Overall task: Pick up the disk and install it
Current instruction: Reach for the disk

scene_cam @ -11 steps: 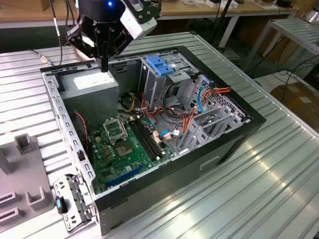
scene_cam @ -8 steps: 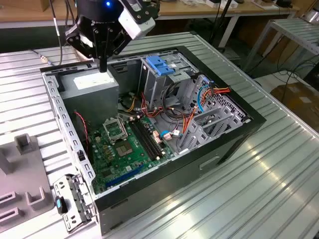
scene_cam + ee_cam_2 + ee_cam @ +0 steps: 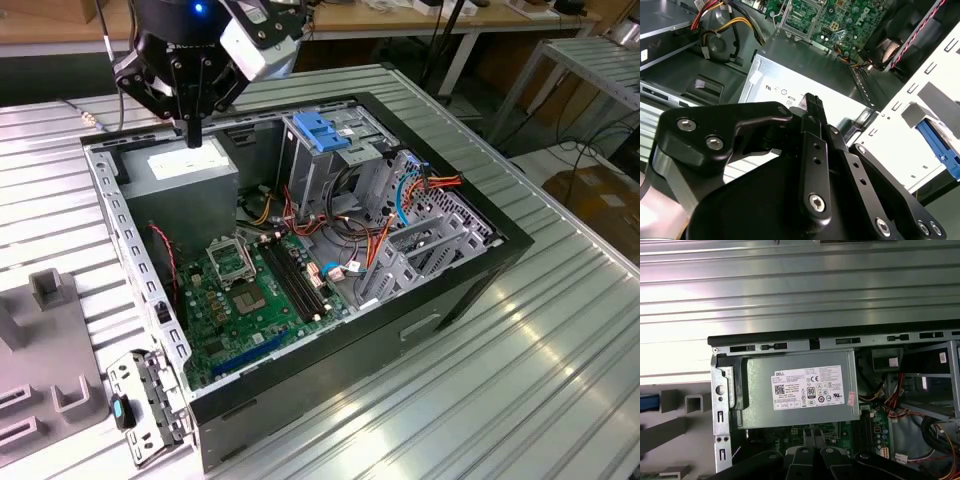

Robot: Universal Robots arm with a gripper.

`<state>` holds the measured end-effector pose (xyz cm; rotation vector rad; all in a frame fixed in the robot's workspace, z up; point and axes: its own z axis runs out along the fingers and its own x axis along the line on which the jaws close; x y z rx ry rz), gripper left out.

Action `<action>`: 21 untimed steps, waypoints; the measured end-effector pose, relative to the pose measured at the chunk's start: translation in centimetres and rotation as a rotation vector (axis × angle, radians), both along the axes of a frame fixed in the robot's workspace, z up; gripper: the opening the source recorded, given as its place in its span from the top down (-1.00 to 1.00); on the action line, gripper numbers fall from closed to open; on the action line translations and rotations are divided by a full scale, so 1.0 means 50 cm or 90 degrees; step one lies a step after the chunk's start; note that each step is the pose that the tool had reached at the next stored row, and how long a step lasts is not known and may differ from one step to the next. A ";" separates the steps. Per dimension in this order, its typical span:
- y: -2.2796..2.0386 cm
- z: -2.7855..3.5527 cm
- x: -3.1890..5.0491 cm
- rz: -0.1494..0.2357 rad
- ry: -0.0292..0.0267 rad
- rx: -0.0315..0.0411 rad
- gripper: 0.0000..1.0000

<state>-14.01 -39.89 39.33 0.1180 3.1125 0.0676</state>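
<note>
Fingers (image 3: pixel 813 106) closed, over labelled PSU (image 3: pixel 800 390)

The bench (image 3: pixel 560 380) is a ribbed, silvery metal top whose grooves run lengthwise under everything. An open black case (image 3: pixel 300 392) lies flat on it, taking up most of the middle, and bare ribbed metal shows around it on the near side and on the exterior view's right. In the first wrist view the bench (image 3: pixel 800 290) runs past the case's (image 3: pixel 790 340) black edge. On the exterior view's left a grey fixture (image 3: pixel 40 350) rests on the bench beside the case, with an upright block (image 3: pixel 50 288) on it. A perforated bracket (image 3: pixel 150 400) sits by the case's near corner. A thin cable (image 3: pixel 78 108) lies farther back.
</note>
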 end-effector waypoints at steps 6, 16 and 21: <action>0.0000 0.000 -0.011 0.000 0.0001 0.0000 0.79; 0.0000 0.000 -0.025 0.000 0.0002 0.0000 0.79; 0.0000 0.000 -0.032 0.000 0.0002 0.0000 0.79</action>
